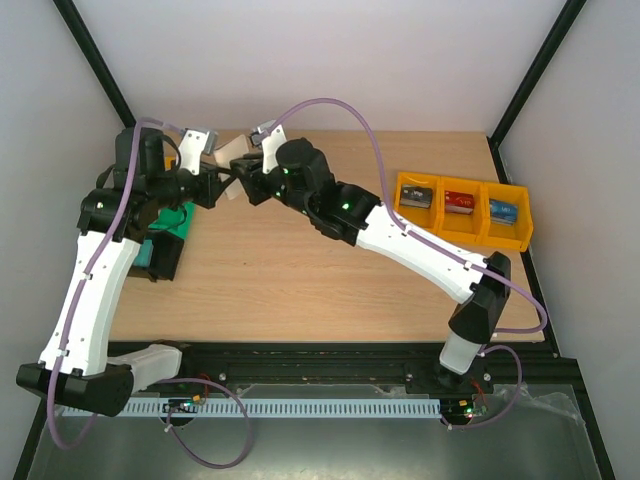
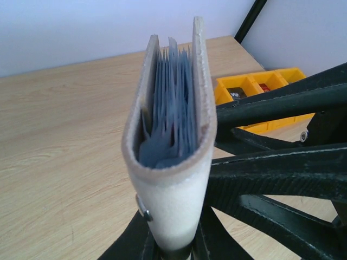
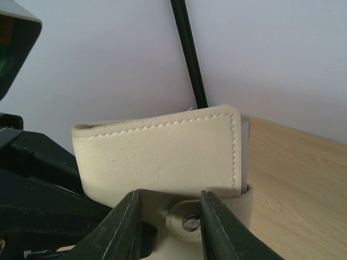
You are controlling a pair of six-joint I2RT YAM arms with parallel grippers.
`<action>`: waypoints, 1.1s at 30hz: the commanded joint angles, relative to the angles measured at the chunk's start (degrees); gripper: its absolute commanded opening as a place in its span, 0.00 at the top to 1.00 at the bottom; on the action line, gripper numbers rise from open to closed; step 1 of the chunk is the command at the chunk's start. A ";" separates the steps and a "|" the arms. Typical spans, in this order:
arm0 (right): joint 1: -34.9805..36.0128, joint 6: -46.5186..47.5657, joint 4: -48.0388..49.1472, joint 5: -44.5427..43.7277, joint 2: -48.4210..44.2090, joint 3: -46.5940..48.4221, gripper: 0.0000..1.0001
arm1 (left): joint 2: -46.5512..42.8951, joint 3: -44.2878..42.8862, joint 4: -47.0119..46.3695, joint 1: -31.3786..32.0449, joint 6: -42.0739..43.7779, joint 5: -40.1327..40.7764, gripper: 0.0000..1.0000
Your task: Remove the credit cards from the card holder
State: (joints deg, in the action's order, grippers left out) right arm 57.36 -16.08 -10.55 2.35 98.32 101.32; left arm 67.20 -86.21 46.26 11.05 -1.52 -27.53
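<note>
The card holder (image 1: 232, 152) is a pale beige wallet held up above the far left of the table. My left gripper (image 1: 213, 182) is shut on its lower end; in the left wrist view it (image 2: 172, 252) grips the holder (image 2: 173, 200), whose blue-grey inner pockets (image 2: 171, 108) face the camera, slightly spread. My right gripper (image 1: 247, 176) is open beside it. In the right wrist view its jaws (image 3: 171, 195) straddle the snap tab (image 3: 187, 221) under the beige cover (image 3: 157, 154); the right finger touches the tab's edge. No credit cards show; any are hidden inside the pockets.
A row of yellow bins (image 1: 466, 232) with small items stands at the right edge of the table, also in the left wrist view (image 2: 246, 86). A green and black object (image 1: 165, 240) lies at the left edge under the left arm. A black frame post (image 3: 187, 54) stands behind.
</note>
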 commanded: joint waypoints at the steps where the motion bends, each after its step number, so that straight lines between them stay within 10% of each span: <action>1: 0.27 -1.12 -2.35 -3.85 1.62 3.22 0.71 | -0.58 -0.16 -1.61 0.09 -1.35 -3.05 0.98; 17: 0.25 -0.91 -7.52 -9.34 4.95 3.36 0.69 | -0.84 -0.18 -1.61 0.11 -0.33 -2.44 0.98; 24: 0.23 -0.57 -11.46 -14.31 7.10 6.31 0.97 | -1.18 -0.18 -1.30 0.11 0.18 -4.03 0.98; 33: -7.98 -2.32 -12.96 -15.90 0.34 -1.80 0.98 | -2.26 -0.22 0.80 -0.39 3.58 -6.44 0.98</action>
State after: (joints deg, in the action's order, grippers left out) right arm 58.02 -17.37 -17.54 -6.79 101.84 105.49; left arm 67.81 -85.65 46.24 10.44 -1.02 -26.44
